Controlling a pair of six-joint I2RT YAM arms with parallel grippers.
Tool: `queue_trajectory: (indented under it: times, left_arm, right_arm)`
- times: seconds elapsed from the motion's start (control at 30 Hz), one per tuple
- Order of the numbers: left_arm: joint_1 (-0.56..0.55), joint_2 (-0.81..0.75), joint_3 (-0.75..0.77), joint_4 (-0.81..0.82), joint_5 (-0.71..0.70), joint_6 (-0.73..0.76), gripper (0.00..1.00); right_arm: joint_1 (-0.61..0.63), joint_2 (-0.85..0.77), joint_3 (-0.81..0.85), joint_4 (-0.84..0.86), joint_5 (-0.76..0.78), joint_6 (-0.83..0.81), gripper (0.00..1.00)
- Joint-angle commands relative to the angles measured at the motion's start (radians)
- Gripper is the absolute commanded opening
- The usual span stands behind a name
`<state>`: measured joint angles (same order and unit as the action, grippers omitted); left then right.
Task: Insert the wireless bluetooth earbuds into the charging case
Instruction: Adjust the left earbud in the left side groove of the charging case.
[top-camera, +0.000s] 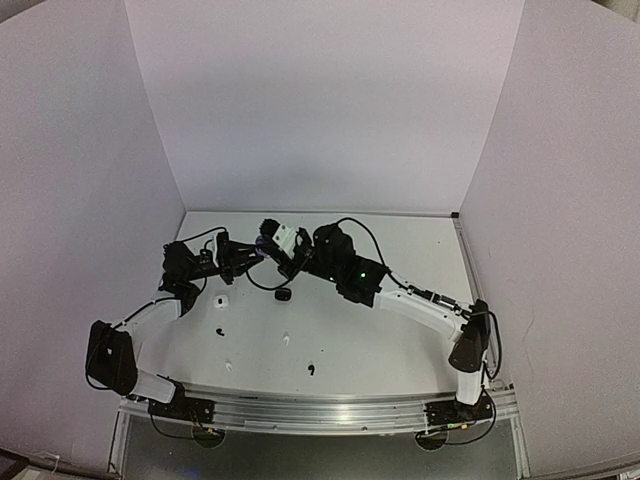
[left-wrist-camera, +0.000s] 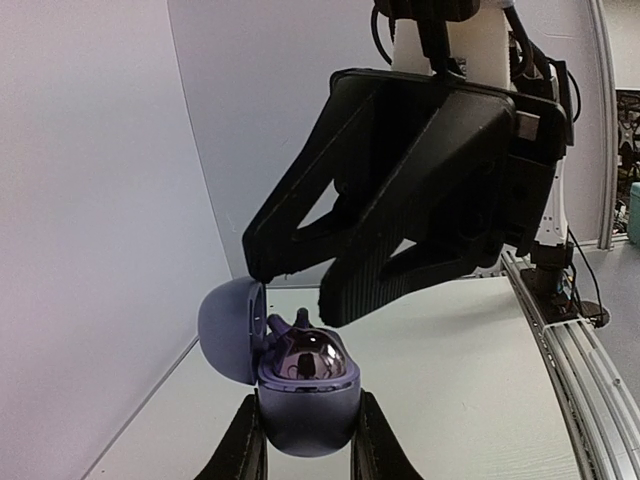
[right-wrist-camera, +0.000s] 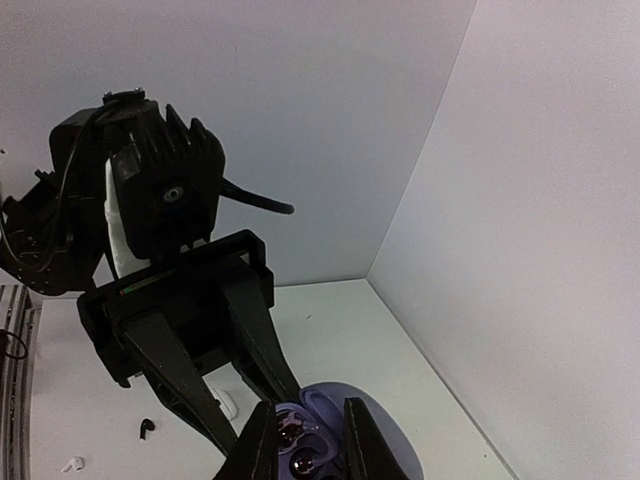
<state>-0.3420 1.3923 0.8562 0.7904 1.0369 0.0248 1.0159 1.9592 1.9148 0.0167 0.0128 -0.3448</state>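
My left gripper (left-wrist-camera: 305, 425) is shut on the base of a purple charging case (left-wrist-camera: 305, 400), held up off the table with its lid (left-wrist-camera: 225, 330) swung open to the left. A shiny silvery earbud (left-wrist-camera: 308, 357) sits in the case. In the right wrist view two dark glossy earbuds (right-wrist-camera: 290, 432) lie in the case's wells (right-wrist-camera: 325, 420). My right gripper (right-wrist-camera: 308, 405) hangs just over the open case with its jaws a little apart and nothing between them. One fingertip (left-wrist-camera: 262, 270) is at the lid's rim, the other (left-wrist-camera: 335, 305) just above the earbud.
A black case (top-camera: 283, 294) and a white case (top-camera: 221, 300) lie on the table below the grippers. Loose earbuds lie nearer the arm bases: a black one (top-camera: 311, 370), a white one (top-camera: 286, 340) and another black one (top-camera: 218, 330). White walls enclose three sides.
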Motion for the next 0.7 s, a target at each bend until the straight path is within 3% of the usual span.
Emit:
queue_trajectory:
  times: [0.0,0.23,0.67]
  left_arm:
    - [0.0,-0.004,0.038,0.049,0.002,-0.014,0.0]
    - [0.0,-0.004,0.036,0.06,-0.005,-0.016,0.0]
    - [0.001,-0.003,0.038,0.065,-0.017,-0.045,0.0]
  right_arm:
    - [0.004,0.022,0.019,-0.017,0.046,-0.036,0.19]
    - [0.033,0.047,0.017,-0.017,0.102,-0.09,0.17]
    - [0.032,-0.006,-0.014,-0.017,0.076,-0.021,0.18]
